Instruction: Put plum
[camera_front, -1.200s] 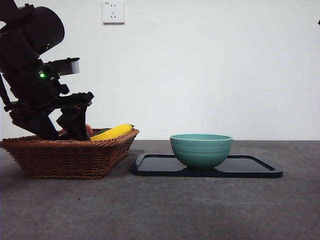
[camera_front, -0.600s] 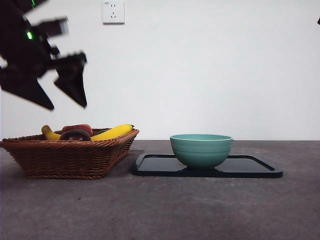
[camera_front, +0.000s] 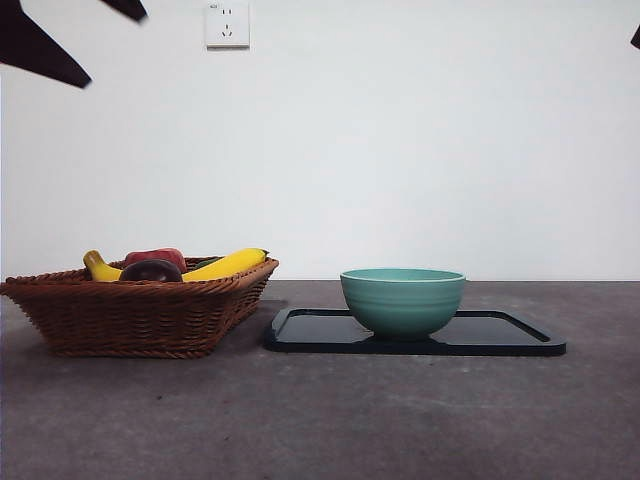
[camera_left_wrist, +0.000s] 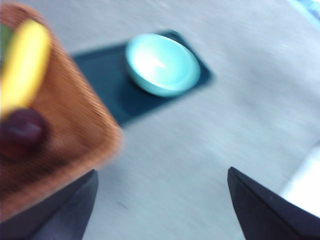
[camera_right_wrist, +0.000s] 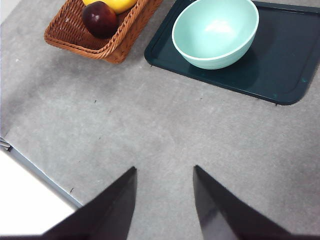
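- Maroon and glossy, the plum (camera_right_wrist: 100, 18) is seen lying in the wicker basket (camera_right_wrist: 75, 36), near its front corner and just beside the yellow banana (camera_right_wrist: 116, 4); in the front view it shows as a dark dome (camera_front: 151, 270) above the rim, in front of a redder fruit (camera_front: 156, 257)
- No grasp is held on the plum: the left gripper (camera_left_wrist: 160, 200) is seen with its jaws spread wide and nothing between them, high above the table (camera_front: 330, 420), with only two black tips shown at a top corner of the front view
- From the left jaws the plum (camera_left_wrist: 21, 132) lies below and off to one side, inside the basket (camera_left_wrist: 60, 145); the left wrist picture is blurred, so finer detail cannot be told
- The right gripper (camera_right_wrist: 165, 200) is also held released and empty, over bare table, well apart from the basket, with the teal bowl (camera_right_wrist: 216, 31) on the dark tray (camera_right_wrist: 285, 75) between its side and the fruit
- The left arm is judged the nearer one, being placed almost over the basket
- The plum is round, so no long axis has to be matched; what counts is keeping the left jaws clear of the banana and the basket wall
- The basket is judged the place for the plum, which the left gripper has just let go of there
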